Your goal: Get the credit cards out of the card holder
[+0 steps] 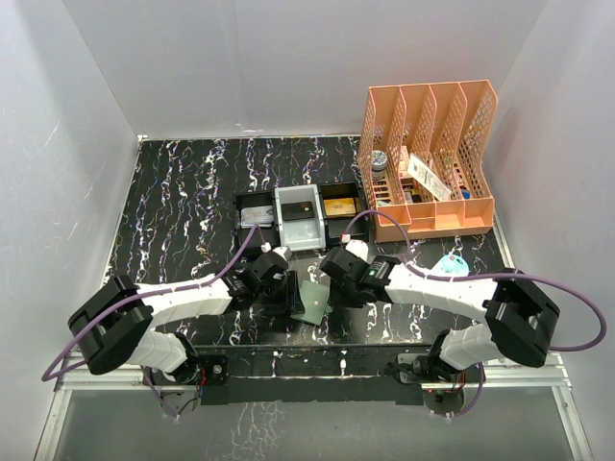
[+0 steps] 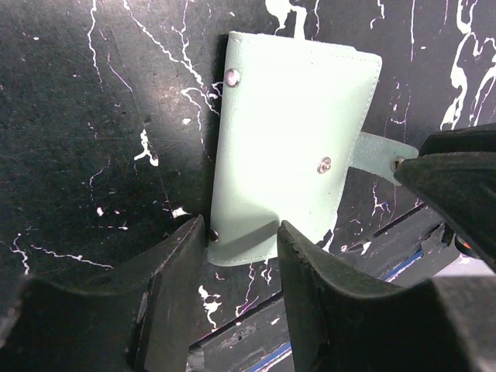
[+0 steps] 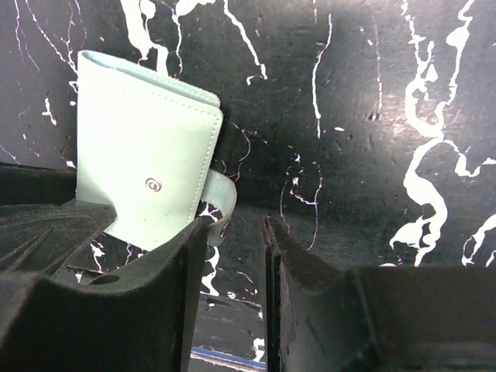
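The left jaws clamp the card holder at 6 o'clock — soft, light, creasing there. The right jaws stand released; its side tab at 3 o'clock looks the surest hold.

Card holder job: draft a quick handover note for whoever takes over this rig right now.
Left gripper: jaws appear pinched on the near corner of the card holder, which is folded shut between the two arms.
Right gripper: jaws open and empty, just beside the holder's side tab.
Done: no credit cards are out that I can see.
To do: open the holder, then pull the cards out.
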Action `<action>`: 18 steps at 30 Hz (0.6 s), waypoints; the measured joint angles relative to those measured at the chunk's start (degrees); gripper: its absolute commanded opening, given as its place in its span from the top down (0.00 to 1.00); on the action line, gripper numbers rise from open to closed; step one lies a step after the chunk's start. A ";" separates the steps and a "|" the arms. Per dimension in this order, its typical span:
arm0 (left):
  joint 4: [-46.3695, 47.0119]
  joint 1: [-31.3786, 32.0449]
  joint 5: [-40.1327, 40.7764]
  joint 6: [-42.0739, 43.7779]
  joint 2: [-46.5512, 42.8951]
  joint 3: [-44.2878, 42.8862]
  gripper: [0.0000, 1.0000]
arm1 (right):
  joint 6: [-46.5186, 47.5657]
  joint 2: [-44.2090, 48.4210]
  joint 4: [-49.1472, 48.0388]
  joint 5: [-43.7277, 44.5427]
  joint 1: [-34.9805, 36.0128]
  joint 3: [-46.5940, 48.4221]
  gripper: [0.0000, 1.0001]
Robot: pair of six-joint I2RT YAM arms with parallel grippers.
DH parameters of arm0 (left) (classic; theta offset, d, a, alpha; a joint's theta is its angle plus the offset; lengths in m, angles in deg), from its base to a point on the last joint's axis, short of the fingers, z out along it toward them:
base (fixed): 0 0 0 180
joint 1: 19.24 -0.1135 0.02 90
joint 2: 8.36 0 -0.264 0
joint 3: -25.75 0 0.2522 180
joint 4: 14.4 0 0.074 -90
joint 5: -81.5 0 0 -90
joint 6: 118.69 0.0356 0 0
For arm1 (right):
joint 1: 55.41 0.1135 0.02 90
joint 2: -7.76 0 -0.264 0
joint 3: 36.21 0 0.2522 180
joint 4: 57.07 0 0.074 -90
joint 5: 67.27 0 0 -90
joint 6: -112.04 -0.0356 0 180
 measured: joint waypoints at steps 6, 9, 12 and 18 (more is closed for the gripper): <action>-0.79 0.00 0.11 0.70 -0.44 0.00 0.57 | -0.24 0.63 0.46 -0.46 -1.40 -0.13 0.69; -1.09 0.00 0.11 0.87 -0.63 0.00 0.57 | -0.39 1.64 0.24 -1.60 -2.38 -1.16 0.69; -1.09 0.00 0.09 0.94 -0.68 0.02 0.57 | -0.39 2.58 -0.24 -3.34 -3.85 -2.56 0.69; -1.09 0.00 0.09 0.98 -1.25 0.44 0.57 | -0.46 3.04 -1.86 -7.52 -4.81 -3.76 0.62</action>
